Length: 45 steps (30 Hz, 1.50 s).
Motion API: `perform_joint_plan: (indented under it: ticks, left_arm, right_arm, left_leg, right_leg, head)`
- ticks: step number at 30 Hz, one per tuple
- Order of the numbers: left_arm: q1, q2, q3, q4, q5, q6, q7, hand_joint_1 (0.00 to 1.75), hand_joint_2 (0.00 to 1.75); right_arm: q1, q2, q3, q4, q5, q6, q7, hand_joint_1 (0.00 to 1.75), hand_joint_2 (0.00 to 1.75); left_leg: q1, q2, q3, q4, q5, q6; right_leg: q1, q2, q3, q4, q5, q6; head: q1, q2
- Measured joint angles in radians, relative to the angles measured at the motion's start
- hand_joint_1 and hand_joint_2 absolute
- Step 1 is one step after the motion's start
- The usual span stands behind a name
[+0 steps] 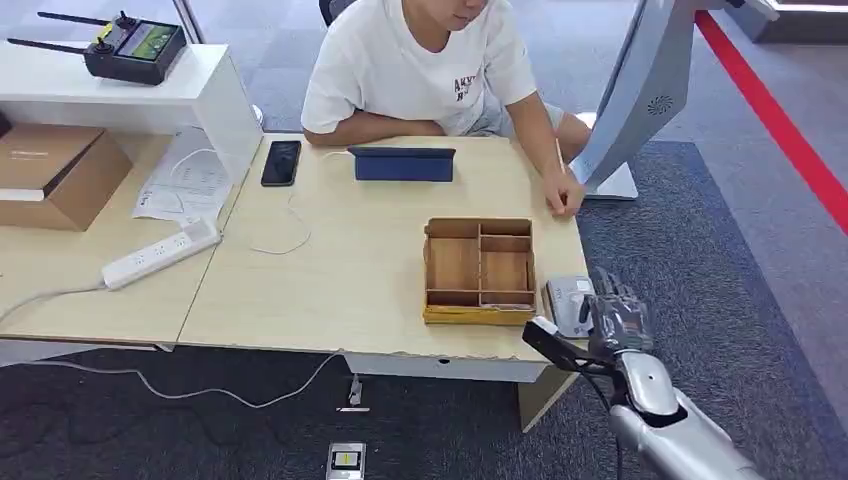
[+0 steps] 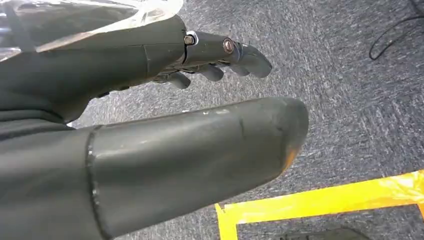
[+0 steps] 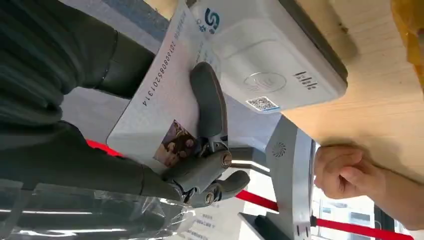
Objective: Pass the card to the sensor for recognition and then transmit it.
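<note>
Head view: right hand [image 1: 618,318] raised over card reader [image 1: 567,303] at counter [image 1: 330,290] corner, beside wooden tray [image 1: 479,270]; person's hand [image 1: 563,196] rests near.

Left wrist view: left hand [image 2: 150,125] over carpet, fingers [image 2: 235,55] apart, holding nothing.

Right wrist view: fingers [image 3: 207,105] grip ID card [image 3: 160,107] against reader, apparently touching.

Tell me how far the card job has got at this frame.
Done: the card is picked up; the right hand grips it.
In hand: the card is held at the white sensor on the table corner; whether it has registered cannot be told.
Left: passing it on, perhaps to the person seated opposite.
</note>
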Motion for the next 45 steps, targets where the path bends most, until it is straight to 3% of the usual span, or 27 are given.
perform_joint_plan:
  ticks: [33,37,40,43,45]
  left_arm:
    - [0.0,-0.002,0.0,0.0,-0.002,0.003,0.0,0.0,0.0]
    - [0.0,-0.002,0.0,0.0,-0.006,0.003,-0.003,0.0,0.0]
    - [0.003,-0.002,0.0,0.001,-0.016,0.003,-0.003,0.0,0.0]
    - [0.003,-0.002,0.0,0.002,-0.022,0.003,-0.003,0.0,0.0]
    - [0.003,-0.002,0.0,0.002,-0.022,0.003,-0.002,0.0,0.0]
  right_arm:
    - [0.0,0.037,-0.01,0.057,-0.023,-0.021,-0.062,1.75,1.75]
    - [0.001,0.035,-0.023,0.053,-0.015,-0.081,-0.032,1.75,1.75]
    - [0.006,0.022,-0.044,0.011,0.039,-0.153,0.031,1.75,1.75]
    - [-0.008,0.002,-0.083,-0.086,0.111,-0.148,0.106,1.75,1.75]
    - [-0.021,-0.004,-0.108,-0.147,0.142,-0.149,0.116,1.75,1.75]
  left_leg:
    - [0.0,0.0,0.003,0.0,0.0,0.0]
    - [0.0,0.0,0.002,0.0,0.0,0.0]
    - [0.0,0.0,0.001,0.0,0.0,0.0]
    - [0.0,0.0,0.002,0.0,0.0,0.0]
    - [0.0,0.0,0.002,0.0,0.0,0.0]
  right_leg:
    - [0.0,0.0,0.002,0.0,0.0,0.0]
    - [0.0,0.0,0.003,0.0,0.001,0.0]
    - [0.0,0.0,0.002,0.0,0.002,0.0]
    - [0.0,0.0,0.002,0.0,0.002,0.0]
    - [0.0,0.0,0.002,0.0,0.001,0.0]
  head:
    - [0.0,0.0]
    - [0.0,0.0]
    - [0.0,0.0]
    - [0.0,0.0]
    - [0.0,0.0]
